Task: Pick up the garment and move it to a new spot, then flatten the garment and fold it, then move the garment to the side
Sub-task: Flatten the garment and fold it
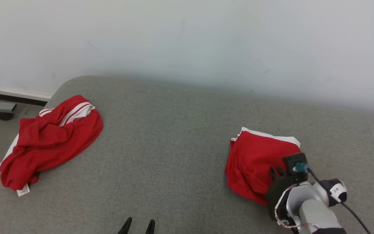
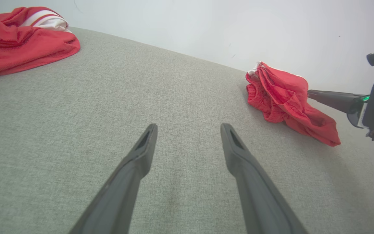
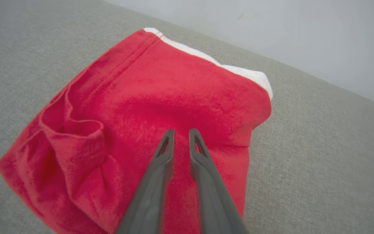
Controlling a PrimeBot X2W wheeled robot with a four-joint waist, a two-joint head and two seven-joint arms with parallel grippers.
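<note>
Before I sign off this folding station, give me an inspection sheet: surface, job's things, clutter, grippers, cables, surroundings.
Surface: grey upholstered cushion, no stains seen.
Job's things: folded red garment with white trim, lying at the right.
Clutter: crumpled red garment with white stripes at the left edge, label showing.
Grippers: left gripper open, over bare fabric; right gripper over the folded garment, fingers a narrow gap apart, contact unclear.
Cables: black cable trailing from the right wrist, away from the garment.
Surroundings: white wall behind; wheeled base on the floor, far left.

Folded garment (image 3: 174,91) red with white edge, crumpled garment (image 1: 50,139) red white-striped, cushion (image 1: 174,130) grey
</note>
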